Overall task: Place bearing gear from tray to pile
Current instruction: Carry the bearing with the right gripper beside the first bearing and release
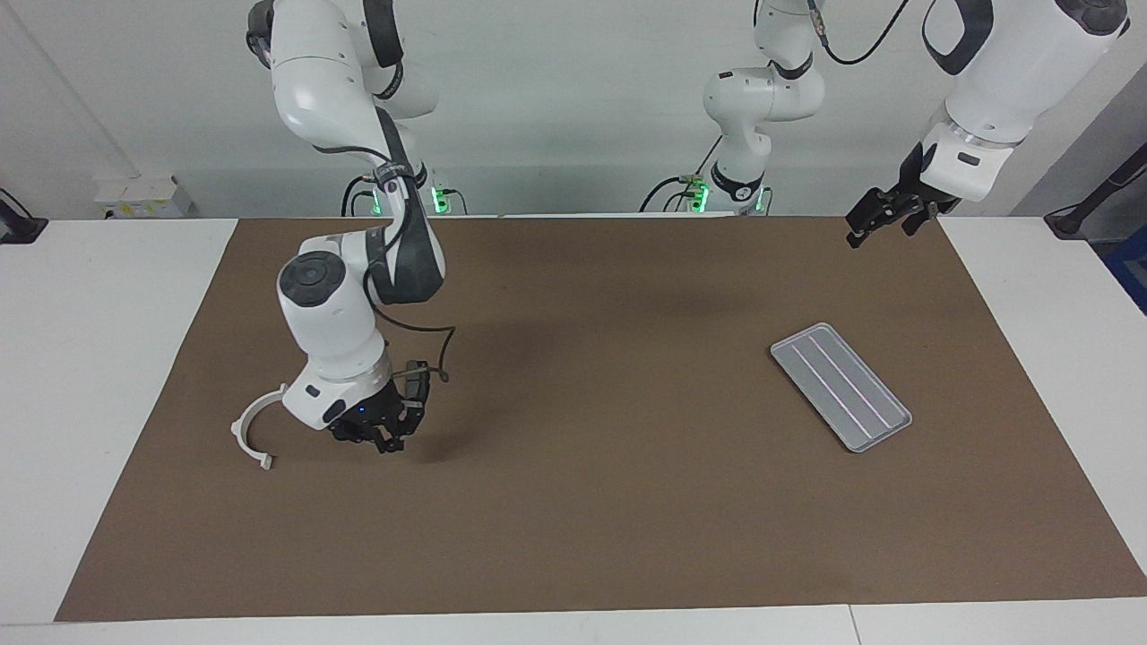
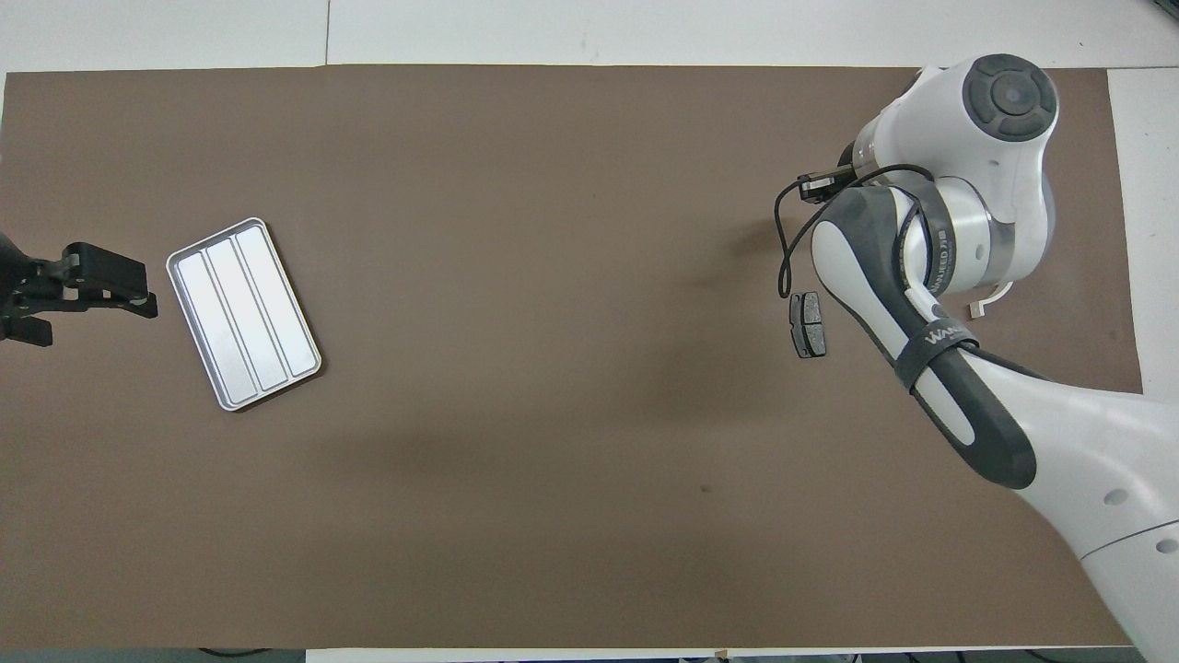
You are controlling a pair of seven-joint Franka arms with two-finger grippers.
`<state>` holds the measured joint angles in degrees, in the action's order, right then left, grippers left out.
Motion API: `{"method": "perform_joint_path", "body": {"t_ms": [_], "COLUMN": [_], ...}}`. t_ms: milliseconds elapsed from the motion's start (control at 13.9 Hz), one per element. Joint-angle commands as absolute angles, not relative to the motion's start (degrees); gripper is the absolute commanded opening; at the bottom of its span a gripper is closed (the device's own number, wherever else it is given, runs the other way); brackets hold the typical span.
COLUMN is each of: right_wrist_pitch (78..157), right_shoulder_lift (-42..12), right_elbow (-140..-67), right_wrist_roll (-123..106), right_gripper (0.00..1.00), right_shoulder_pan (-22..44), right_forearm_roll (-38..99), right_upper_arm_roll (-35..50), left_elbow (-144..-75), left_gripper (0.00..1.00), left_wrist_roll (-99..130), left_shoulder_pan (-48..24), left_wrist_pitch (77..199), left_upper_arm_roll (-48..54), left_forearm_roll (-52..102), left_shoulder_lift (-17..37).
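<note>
The grey ridged tray (image 1: 840, 387) lies empty toward the left arm's end of the table, also in the overhead view (image 2: 243, 313). Of the pile, a white semicircular bracket (image 1: 251, 432) and one dark brake-pad piece (image 2: 809, 324) show at the right arm's end. My right gripper (image 1: 385, 443) is in the air above the mat beside the bracket; its own wrist partly hides it in the overhead view. No bearing gear shows in either view. My left gripper (image 1: 880, 228) waits open and empty in the air near the mat's edge, close to the tray.
The brown mat (image 1: 591, 502) covers most of the white table. The right arm's elbow and forearm (image 2: 930, 304) cover part of the bracket (image 2: 990, 299) and the mat around the pile.
</note>
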<state>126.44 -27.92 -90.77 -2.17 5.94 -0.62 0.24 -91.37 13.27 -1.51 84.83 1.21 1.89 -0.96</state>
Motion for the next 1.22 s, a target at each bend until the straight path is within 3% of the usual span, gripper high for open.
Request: {"method": "perform_joint_path", "body": {"t_ms": [0, 503, 1077, 1149], "right_wrist_pitch": [127.17, 132.54, 136.49, 136.76], "right_shoulder_lift": [-26.81, -26.46, -26.46, -26.54], "right_elbow": [-93.85, -101.94, -106.17, -106.08], "right_wrist_roll": [-5.09, -6.59, -7.56, -7.47], "right_gripper": [0.0, 0.0, 0.0, 0.16], "right_shoulder_pan": [4.66, 4.75, 4.48, 4.57], "right_forearm_roll": [0.53, 0.53, 0.61, 0.53], "right_upper_arm_roll": [1.23, 1.23, 1.23, 1.23], "left_elbow": [-93.6, -93.6, -93.6, -93.6], "left_gripper": [1.0, 1.0, 1.0, 1.0], "left_wrist_roll": [12.92, 12.92, 12.92, 12.92], "left_shoulder_pan": [-1.93, -1.93, -1.93, -1.93], "left_wrist_pitch": [85.96, 86.04, 86.04, 86.04], "left_upper_arm_roll": [0.7, 0.7, 0.7, 0.7], "left_forearm_roll": [2.46, 2.46, 2.46, 2.46], "left_shoulder_lift": [-2.81, -2.81, -2.81, -2.81]}}
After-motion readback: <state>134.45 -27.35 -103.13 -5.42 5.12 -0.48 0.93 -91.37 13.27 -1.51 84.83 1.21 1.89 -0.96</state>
